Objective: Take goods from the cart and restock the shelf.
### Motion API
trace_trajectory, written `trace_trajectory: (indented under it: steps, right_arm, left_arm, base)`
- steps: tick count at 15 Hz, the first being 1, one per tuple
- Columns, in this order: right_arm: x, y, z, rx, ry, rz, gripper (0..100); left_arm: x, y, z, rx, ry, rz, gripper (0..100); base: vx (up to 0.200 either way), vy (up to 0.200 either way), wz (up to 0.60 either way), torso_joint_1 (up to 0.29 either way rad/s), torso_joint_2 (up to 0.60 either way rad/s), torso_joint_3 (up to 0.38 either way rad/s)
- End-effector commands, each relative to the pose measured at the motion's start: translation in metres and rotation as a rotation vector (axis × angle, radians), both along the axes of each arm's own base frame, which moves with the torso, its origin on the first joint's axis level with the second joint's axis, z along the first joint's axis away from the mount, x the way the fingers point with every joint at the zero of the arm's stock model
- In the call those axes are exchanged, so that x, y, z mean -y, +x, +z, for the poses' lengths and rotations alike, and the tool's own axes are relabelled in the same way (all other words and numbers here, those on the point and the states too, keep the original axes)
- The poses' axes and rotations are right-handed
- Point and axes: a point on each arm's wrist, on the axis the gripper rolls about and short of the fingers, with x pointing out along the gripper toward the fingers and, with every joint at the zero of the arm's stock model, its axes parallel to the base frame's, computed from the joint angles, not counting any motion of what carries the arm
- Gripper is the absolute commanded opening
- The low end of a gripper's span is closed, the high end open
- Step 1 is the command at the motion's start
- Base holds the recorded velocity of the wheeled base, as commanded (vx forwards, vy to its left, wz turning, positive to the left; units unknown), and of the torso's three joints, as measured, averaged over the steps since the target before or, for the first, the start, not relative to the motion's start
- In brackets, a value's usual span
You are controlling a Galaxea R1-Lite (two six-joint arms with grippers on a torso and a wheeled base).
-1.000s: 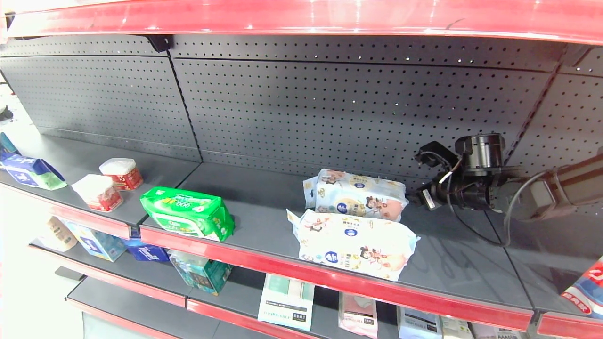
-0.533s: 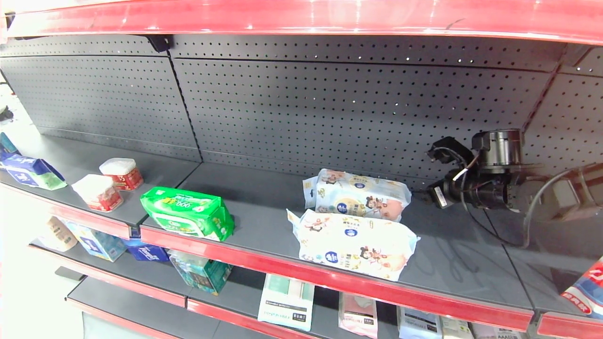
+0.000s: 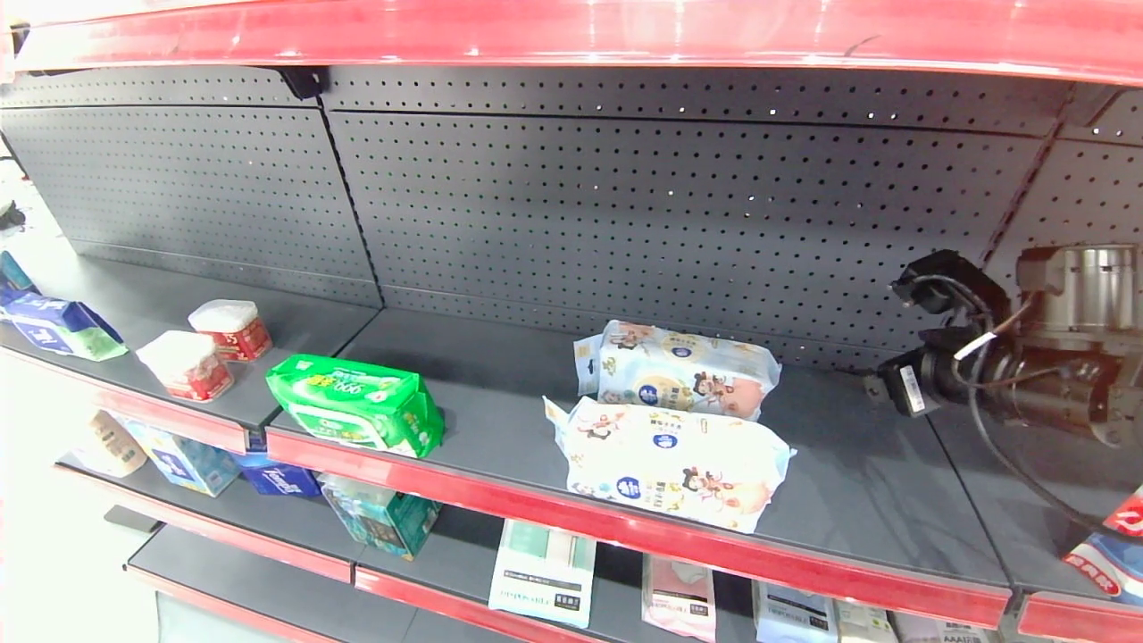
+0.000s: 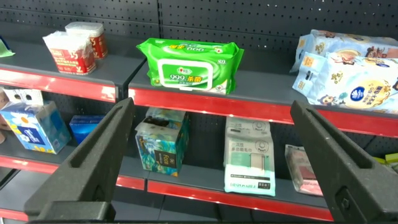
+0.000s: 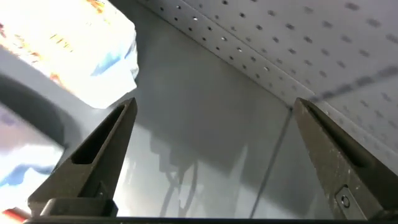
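Two white cartoon-print wipe packs lie on the grey shelf (image 3: 857, 482), one at the back (image 3: 680, 369) and one at the front edge (image 3: 674, 464). My right arm's wrist (image 3: 1027, 384) hovers over the shelf board to the right of them, apart from both. My right gripper (image 5: 211, 162) is open and holds nothing, with the back pack (image 5: 74, 56) off to one side. Out in front of the shelving, my left gripper (image 4: 211, 162) stands open and holds nothing, facing the green wipe pack (image 4: 189, 64).
A green wipe pack (image 3: 357, 404), two red-and-white tissue cubes (image 3: 210, 348) and a blue-green pack (image 3: 58, 326) sit further left. A red-and-blue bag (image 3: 1112, 545) shows at the right edge. Boxed goods fill the lower shelves (image 3: 545, 572). Bare board lies right of the white packs.
My right arm has drawn back to the right, away from the back white pack. The packs and the left arm have not moved.
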Motion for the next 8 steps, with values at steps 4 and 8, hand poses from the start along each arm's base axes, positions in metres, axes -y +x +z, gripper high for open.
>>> trace_trajectory:
  steps: [4,8]
  right_arm:
    - [0.008,-0.074,0.02,0.107,0.081,-0.027,100]
    - [0.014,-0.139,0.017,0.194,0.115,0.0,100]
  left_arm:
    - [0.0,0.0,0.0,0.0,-0.001,0.0,100]
    - [0.0,0.0,0.0,0.0,-0.001,0.0,100]
  base:
    - [0.0,0.0,0.0,0.0,0.0,0.0]
    - [0.0,0.0,0.0,0.0,0.0,0.0]
